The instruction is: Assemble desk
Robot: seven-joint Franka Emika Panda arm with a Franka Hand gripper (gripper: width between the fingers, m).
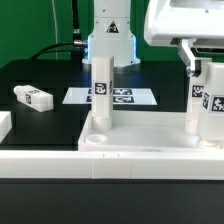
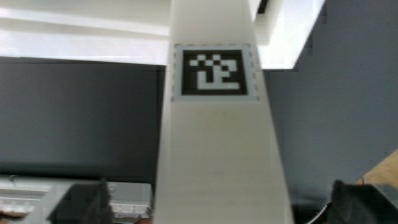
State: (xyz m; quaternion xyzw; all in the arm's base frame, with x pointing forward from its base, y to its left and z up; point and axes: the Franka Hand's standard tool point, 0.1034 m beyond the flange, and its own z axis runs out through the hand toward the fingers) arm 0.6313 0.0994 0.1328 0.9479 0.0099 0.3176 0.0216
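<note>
Desk, leg-fitting stage. Tabletop lies flat on the black surface, rim up. First leg stands upright in the tabletop's corner toward the exterior view's left. Second leg stands upright in the corner toward the exterior view's right. A loose leg lies on its side, well off the tabletop toward the exterior view's left. The marker board lies just behind the tabletop. End effector sits at the top of the second leg, with one dark finger showing beside the leg's upper end and the other hidden. The fingers stand open off the leg, not pinching it, though the exterior view is too coarse to show it; the wrist view shows the leg's tagged face running down toward the tabletop. Judgement: the step in hand is seating this second leg in its socket. To do it well, set the fingers square on two opposite flat faces near the leg's top. Keep the wrist in line with the leg, so any turn goes about the leg's own axis and does not lever the tabletop sideways. Press lightly down toward the tabletop while turning. Check against the first leg for equal uprightness and depth. On release, spread fully, then lift straight up from the tabletop; a sideways exit risks tilting the leg.
</note>
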